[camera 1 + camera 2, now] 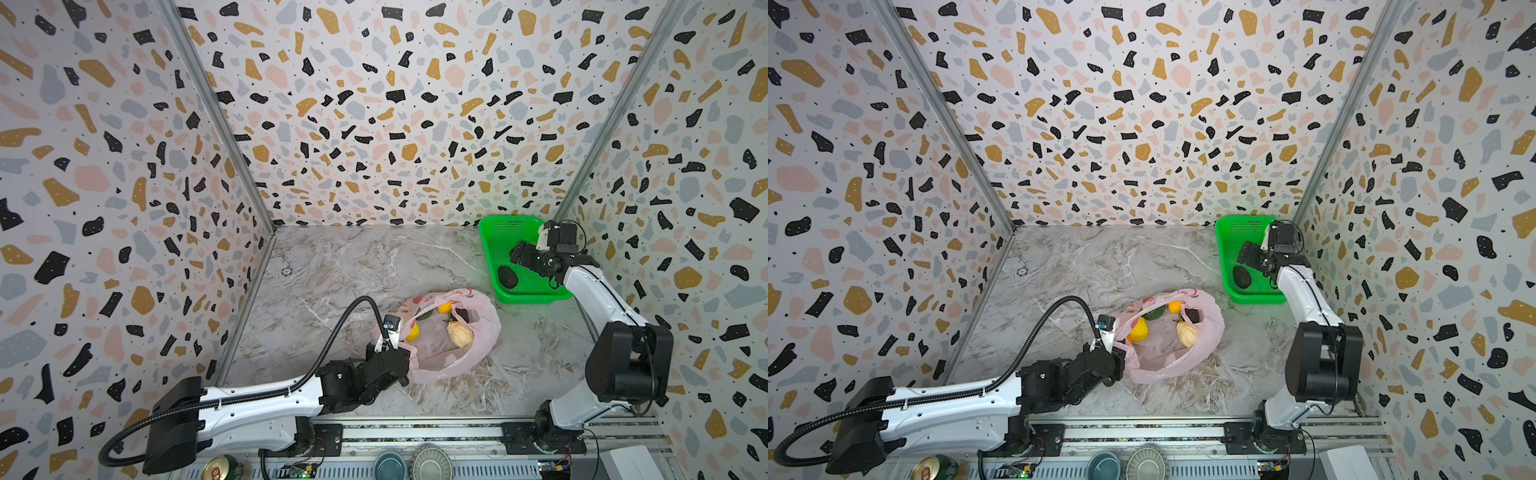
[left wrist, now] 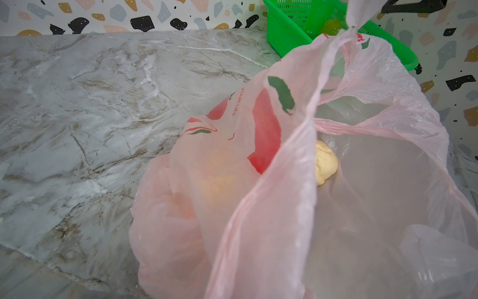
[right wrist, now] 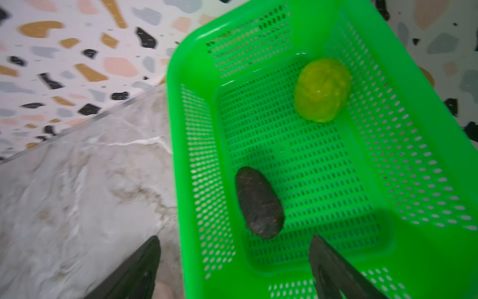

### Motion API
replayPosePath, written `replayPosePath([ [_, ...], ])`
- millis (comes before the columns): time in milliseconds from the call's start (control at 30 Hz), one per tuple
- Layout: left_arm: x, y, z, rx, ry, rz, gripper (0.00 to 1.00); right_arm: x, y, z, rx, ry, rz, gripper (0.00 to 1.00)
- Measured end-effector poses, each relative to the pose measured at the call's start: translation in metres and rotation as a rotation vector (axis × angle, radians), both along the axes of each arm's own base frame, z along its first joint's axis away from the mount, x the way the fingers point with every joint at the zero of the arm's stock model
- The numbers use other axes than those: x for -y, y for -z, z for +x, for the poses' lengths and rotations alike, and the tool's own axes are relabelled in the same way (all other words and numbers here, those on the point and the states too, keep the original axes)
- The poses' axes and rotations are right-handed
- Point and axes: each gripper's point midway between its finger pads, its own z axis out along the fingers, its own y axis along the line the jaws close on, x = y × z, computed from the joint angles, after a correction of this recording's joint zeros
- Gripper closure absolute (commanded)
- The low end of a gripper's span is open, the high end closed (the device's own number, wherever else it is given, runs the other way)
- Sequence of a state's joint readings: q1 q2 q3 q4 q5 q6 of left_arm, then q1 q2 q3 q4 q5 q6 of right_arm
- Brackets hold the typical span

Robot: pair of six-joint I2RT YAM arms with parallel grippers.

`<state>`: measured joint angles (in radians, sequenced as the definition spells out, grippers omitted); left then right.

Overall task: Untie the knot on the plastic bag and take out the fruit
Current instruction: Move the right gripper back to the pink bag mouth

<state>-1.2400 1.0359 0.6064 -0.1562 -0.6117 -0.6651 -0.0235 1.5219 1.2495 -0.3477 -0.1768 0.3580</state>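
The pink plastic bag [image 1: 453, 361] [image 1: 1177, 363] [image 2: 258, 207] lies mid-table with its mouth gaping; no knot is in view. Inside it lies fruit: a yellow piece [image 1: 412, 331] [image 1: 1139, 330], an orange one [image 1: 445, 307] [image 1: 1175, 306], a dark green one [image 1: 1152, 313] and a pale cream one [image 1: 460, 333] [image 1: 1186, 333] [image 2: 326, 163]. My left gripper [image 1: 407, 360] [image 1: 1122, 358] is shut on the bag's near-left rim; the film hides its jaws in the left wrist view. My right gripper [image 1: 519, 255] [image 1: 1246, 257] [image 3: 234, 239] hangs open and empty over the basket.
The green basket [image 1: 492, 232] [image 1: 1225, 232] [image 2: 284, 33] [image 3: 181, 103] stands at the back right against the wall, holding a blackish fruit [image 1: 508, 277] [image 1: 1241, 277] [image 3: 260, 202] and a yellow-green one [image 3: 322, 89]. A can [image 1: 220, 469] and two bowls [image 1: 388, 465] sit by the front rail.
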Motion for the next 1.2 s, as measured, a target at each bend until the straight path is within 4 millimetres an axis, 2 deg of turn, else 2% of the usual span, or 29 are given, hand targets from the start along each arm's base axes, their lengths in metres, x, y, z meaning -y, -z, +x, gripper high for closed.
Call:
replayPosePath([
  [100,0.000,0.000,0.000,0.000,0.000,0.000,1.00,-0.039,-0.020,-0.029,0.040,-0.119,0.043,0.11],
  [300,0.000,0.000,0.000,0.000,0.001,0.000,1.00,-0.108,-0.034,-0.094,0.042,-0.351,0.098,0.11],
  [467,0.000,0.000,0.000,0.000,0.001,0.000,1.00,-0.154,-0.044,-0.149,0.044,-0.516,0.143,0.11],
  [667,-0.001,-0.003,0.000,0.003,0.001,-0.009,1.00,-0.200,-0.044,-0.210,0.032,-0.676,0.170,0.12],
  [800,-0.002,-0.004,-0.001,0.003,0.001,-0.010,1.00,-0.227,-0.025,-0.242,0.004,-0.768,0.129,0.18],
  [867,-0.002,-0.005,-0.001,0.004,0.001,-0.013,1.00,-0.236,-0.011,-0.250,-0.013,-0.790,0.095,0.22],
  [1067,-0.003,-0.008,-0.001,0.008,0.000,-0.024,1.00,-0.246,0.038,-0.259,-0.060,-0.803,-0.037,0.31],
  [1200,-0.004,-0.008,-0.001,0.007,0.000,-0.021,1.00,-0.249,0.063,-0.265,-0.076,-0.815,-0.104,0.34],
])
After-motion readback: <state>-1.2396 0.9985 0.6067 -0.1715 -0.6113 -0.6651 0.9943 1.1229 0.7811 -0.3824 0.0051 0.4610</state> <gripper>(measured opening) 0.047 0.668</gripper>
